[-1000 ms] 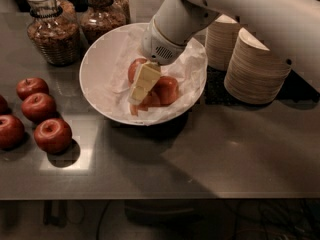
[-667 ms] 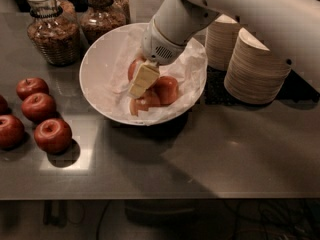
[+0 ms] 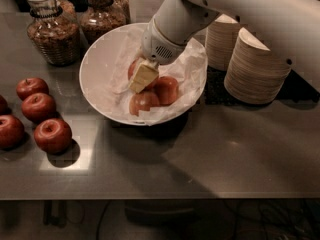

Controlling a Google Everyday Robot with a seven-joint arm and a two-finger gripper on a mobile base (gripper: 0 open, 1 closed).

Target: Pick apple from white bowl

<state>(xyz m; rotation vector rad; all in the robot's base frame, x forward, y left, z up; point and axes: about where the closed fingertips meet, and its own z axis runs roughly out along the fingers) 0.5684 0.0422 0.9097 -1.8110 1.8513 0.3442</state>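
The white bowl (image 3: 96, 79), lined with crinkled white paper, stands at the middle back of the table. Three orange-red apples lie in it. The largest, the apple (image 3: 168, 89), is at the right; one (image 3: 144, 103) lies in front and one (image 3: 133, 68) is half hidden behind. My gripper (image 3: 143, 76), pale yellow at the tip, reaches down into the bowl from the white arm at the upper right. It sits among the apples, just left of the apple and over the rear one.
Several darker red apples (image 3: 52, 134) lie on the table to the left. Two glass jars (image 3: 52, 30) stand behind at the left. Two stacks of beige paper bowls (image 3: 256, 69) stand right of the white bowl. The table's front edge runs along the bottom.
My gripper has nearly closed inside the bowl. The apples have not visibly moved.
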